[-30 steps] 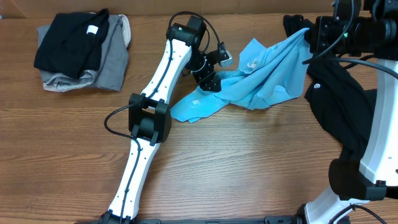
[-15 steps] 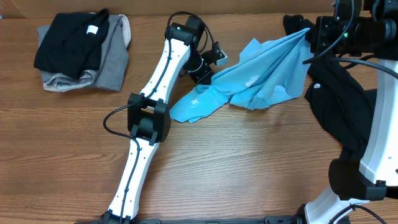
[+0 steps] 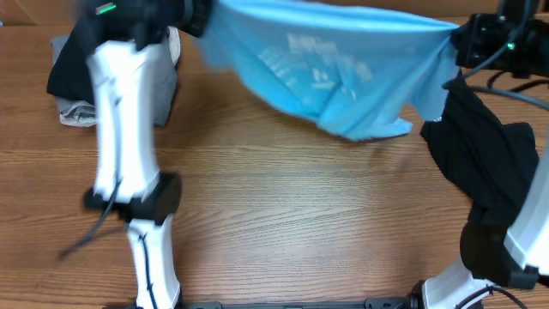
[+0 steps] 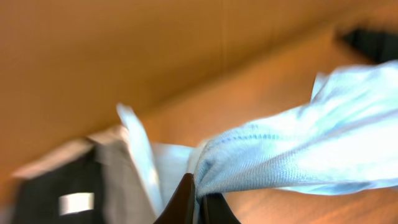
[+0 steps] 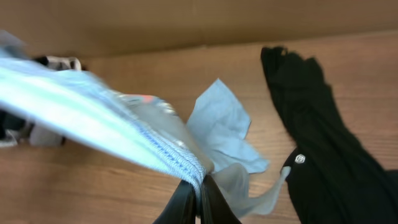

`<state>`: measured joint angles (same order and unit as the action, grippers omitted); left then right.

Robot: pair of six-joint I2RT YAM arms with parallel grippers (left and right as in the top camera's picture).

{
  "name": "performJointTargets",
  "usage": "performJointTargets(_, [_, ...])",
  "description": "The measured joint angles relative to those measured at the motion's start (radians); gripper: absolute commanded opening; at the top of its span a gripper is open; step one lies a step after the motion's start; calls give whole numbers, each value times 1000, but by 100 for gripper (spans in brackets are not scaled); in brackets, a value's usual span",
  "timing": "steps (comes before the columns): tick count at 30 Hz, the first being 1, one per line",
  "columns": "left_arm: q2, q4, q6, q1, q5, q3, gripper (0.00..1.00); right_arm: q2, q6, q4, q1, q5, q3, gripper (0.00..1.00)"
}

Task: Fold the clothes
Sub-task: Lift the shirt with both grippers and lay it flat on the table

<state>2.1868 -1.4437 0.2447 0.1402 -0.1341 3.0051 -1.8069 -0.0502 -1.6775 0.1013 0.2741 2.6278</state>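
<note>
Aloft: blue T-shirt stretched between both pincers

The light blue T-shirt [image 3: 334, 73] hangs spread across the far side of the surface [image 3: 300, 215], held up at two points and sagging in the middle. Faint white print shows on the cloth. I cannot tell whether its lowest fold touches the wood.

The left pincer [image 4: 198, 196] is pressed together on a bunched edge of the shirt, which runs away from it to the right in the left wrist view. The left arm [image 3: 120, 94] appears blurred in the overhead view.

The right pincer [image 5: 199, 190] likewise pinches a ribbed hem of the shirt, with the fabric running off to the left in its wrist view.

A black garment [image 3: 472, 163] lies crumpled on the surface at the right, just beside the hanging shirt. A stack of black and grey clothes [image 3: 69, 81] sits at the far left, partly hidden behind the left arm.
</note>
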Motion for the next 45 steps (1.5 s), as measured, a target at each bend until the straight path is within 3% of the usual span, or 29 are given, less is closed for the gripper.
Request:
performJointTargets(7, [-281,62,-11,27,36,16,4,159,20,-17,62,0,77,4])
performJointTargets(17, [-463,83,-37,31,222,12,4,457,32,48,154,-31,132,4])
performJointTargets(23, [-539,84,-41,31,298,12,4,534,32,61,154,-38,153,4])
performJointTargets(34, [-478,90,-45,36,341,-60,4,388,24,-6,154,-26,145,4])
performJointTargets(45, [-146,102,-64,44,341,-163,4,19,1,-14,150,22,56,4])
